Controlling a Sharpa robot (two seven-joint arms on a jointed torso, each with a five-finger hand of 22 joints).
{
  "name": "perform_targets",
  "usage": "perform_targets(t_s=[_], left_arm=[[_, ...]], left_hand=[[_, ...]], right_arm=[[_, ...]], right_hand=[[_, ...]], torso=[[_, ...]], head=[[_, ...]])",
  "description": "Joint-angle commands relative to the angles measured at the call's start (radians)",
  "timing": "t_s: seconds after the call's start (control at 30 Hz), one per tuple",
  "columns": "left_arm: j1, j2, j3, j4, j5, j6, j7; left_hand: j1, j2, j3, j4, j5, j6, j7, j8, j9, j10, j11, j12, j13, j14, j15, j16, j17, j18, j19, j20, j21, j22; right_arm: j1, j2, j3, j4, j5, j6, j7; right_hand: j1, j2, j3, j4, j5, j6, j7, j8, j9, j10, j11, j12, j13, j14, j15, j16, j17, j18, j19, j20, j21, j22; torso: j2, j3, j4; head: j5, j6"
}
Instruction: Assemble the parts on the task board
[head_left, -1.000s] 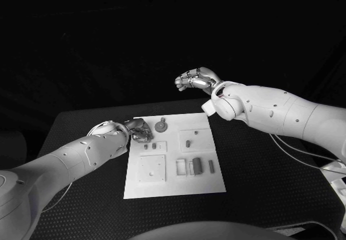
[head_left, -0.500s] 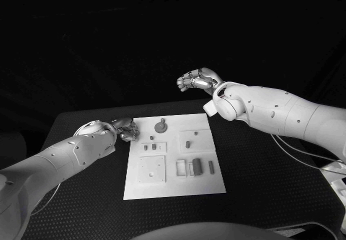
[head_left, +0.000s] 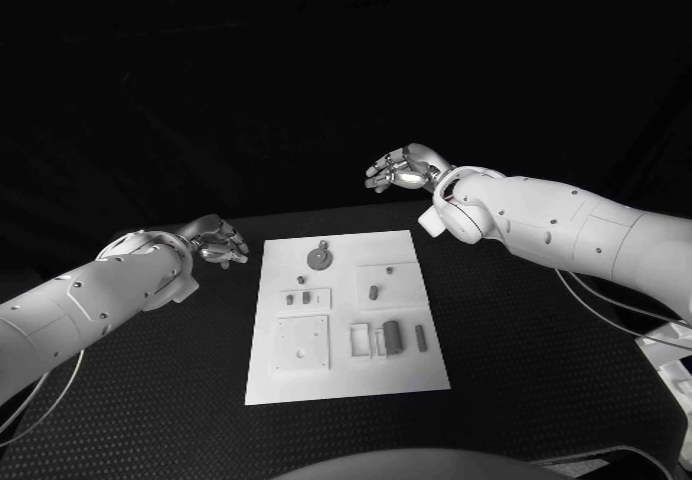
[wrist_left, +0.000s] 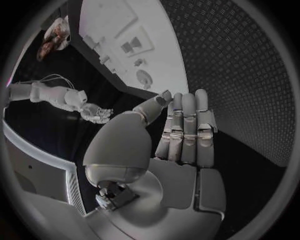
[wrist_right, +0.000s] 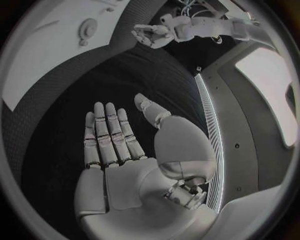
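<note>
A black surface (head_left: 548, 350) with a fine textured weave was seen spread out under everything, its far edge meeting a dark, unlit background. A thin pale cable (head_left: 606, 305) was seen lying on the surface near its right side, curving toward the near right corner. In the left wrist view the same dotted texture of the surface (wrist_left: 237, 75) was shown clearly, and in the right wrist view the surface (wrist_right: 125, 75) was seen as a dark band.

Black textured table (head_left: 548, 350), dark backdrop behind, dim light
</note>
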Motion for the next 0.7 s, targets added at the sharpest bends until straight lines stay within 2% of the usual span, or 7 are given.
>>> perform_targets(t_s=[0.03, 0.17, 0.3, 0.37, 0.43, 0.5, 0.7], left_arm=[[0.002, -0.041, 0.006, 0.062, 0.172, 0.026, -0.014], [0.003, -0.107, 0.017, 0.171, 0.324, 0.050, -0.013], [0.003, -0.169, 0.022, 0.295, 0.486, 0.078, 0.006], [0.003, -0.190, 0.022, 0.340, 0.500, 0.078, 0.019], [0.003, -0.217, 0.022, 0.386, 0.518, 0.074, 0.028], [0.003, -0.243, 0.022, 0.434, 0.558, 0.069, 0.038], [0.003, -0.263, 0.021, 0.483, 0.655, 0.066, 0.055]], left_hand=[[-0.006, 0.005, 0.007, -0.002, -0.002, -0.001, 0.004, 0.000, 0.000, 0.009, 0.000, 0.004, 0.003, -0.009, 0.002, -0.011, -0.002, -0.010, -0.010, -0.001, -0.005, -0.002], [-0.024, 0.001, 0.014, -0.002, 0.002, -0.039, 0.021, -0.020, -0.005, -0.007, 0.009, -0.008, 0.006, -0.029, 0.018, -0.059, -0.020, -0.015, -0.050, 0.012, -0.009, -0.028], [-0.040, -0.002, 0.018, -0.001, -0.001, -0.075, 0.033, -0.036, -0.010, -0.043, 0.027, -0.031, -0.001, -0.048, 0.037, -0.106, -0.038, -0.015, -0.089, 0.030, -0.009, -0.061], [-0.057, -0.007, 0.020, 0.000, 0.000, -0.109, 0.038, -0.051, -0.017, -0.115, 0.057, -0.051, -0.022, -0.072, 0.057, -0.150, -0.054, -0.014, -0.133, 0.050, -0.009, -0.094], [-0.065, -0.012, 0.018, -0.001, -0.001, -0.108, 0.041, -0.046, -0.014, -0.149, 0.070, -0.051, -0.036, -0.077, 0.068, -0.187, -0.064, -0.014, -0.154, 0.061, -0.009, -0.127], [-0.071, -0.017, 0.012, -0.001, 0.000, -0.113, 0.040, -0.044, -0.014, -0.170, 0.078, -0.050, -0.048, -0.081, 0.077, -0.215, -0.067, -0.013, -0.169, 0.070, -0.007, -0.154], [-0.076, -0.019, -0.002, 0.000, -0.001, -0.133, 0.034, -0.047, -0.016, -0.180, 0.078, -0.048, -0.061, -0.076, 0.080, -0.243, -0.063, -0.011, -0.174, 0.075, -0.006, -0.184]], right_arm=[[-0.005, -0.003, 0.000, 0.001, -0.280, 0.087, -0.074], [-0.012, -0.006, 0.000, 0.004, -0.410, 0.107, -0.083], [-0.021, -0.012, -0.002, 0.003, -0.506, 0.076, -0.097], [-0.029, -0.015, -0.007, 0.007, -0.555, 0.066, -0.107], [-0.036, -0.019, -0.008, 0.017, -0.604, 0.058, -0.120], [-0.044, -0.022, -0.011, 0.027, -0.668, 0.057, -0.137], [-0.061, -0.035, -0.026, 0.058, -0.800, 0.098, -0.181]], right_hand=[[0.023, -0.005, -0.014, 0.001, -0.002, 0.002, 0.015, 0.007, -0.001, 0.038, -0.017, 0.026, 0.019, 0.030, -0.013, 0.022, 0.018, 0.008, 0.024, 0.000, 0.011, 0.021], [0.053, -0.013, -0.027, 0.001, -0.001, 0.017, 0.009, 0.014, 0.001, 0.051, -0.027, 0.041, 0.043, 0.067, -0.034, 0.055, 0.051, 0.022, 0.069, -0.003, 0.026, 0.022], [0.065, -0.015, -0.031, 0.001, -0.001, 0.024, 0.006, 0.017, 0.003, 0.051, -0.029, 0.045, 0.057, 0.090, -0.046, 0.072, 0.072, 0.031, 0.100, -0.004, 0.032, 0.020], [0.063, -0.011, -0.031, 0.002, -0.001, 0.029, 0.003, 0.020, 0.004, 0.048, -0.027, 0.043, 0.061, 0.169, -0.084, 0.119, 0.102, 0.053, 0.183, -0.011, 0.070, 0.022], [0.060, -0.011, -0.029, 0.002, -0.001, 0.031, 0.002, 0.020, 0.005, 0.042, -0.025, 0.037, 0.064, 0.188, -0.095, 0.129, 0.117, 0.053, 0.214, -0.019, 0.076, 0.017], [0.059, -0.013, -0.027, 0.002, -0.001, 0.036, -0.001, 0.022, 0.007, 0.043, -0.025, 0.032, 0.066, 0.213, -0.108, 0.138, 0.133, 0.053, 0.245, -0.030, 0.083, 0.016], [0.054, -0.022, -0.022, 0.002, -0.001, 0.046, -0.005, 0.026, 0.010, 0.052, -0.030, 0.021, 0.063, 0.259, -0.126, 0.149, 0.160, 0.053, 0.301, -0.049, 0.093, 0.015]], torso=[[-0.009, -0.0046, 0.0017], [-0.016, -0.0100, 0.0026], [-0.024, -0.0186, 0.0036], [-0.027, -0.0231, 0.0050], [-0.033, -0.0284, 0.0055], [-0.035, -0.0299, 0.0050], [-0.043, -0.0393, 0.0019]], head=[[-0.009, 0.001], [-0.014, 0.004], [-0.018, 0.001], [-0.020, -0.003], [-0.019, -0.005], [-0.019, -0.004], [-0.019, -0.004]])
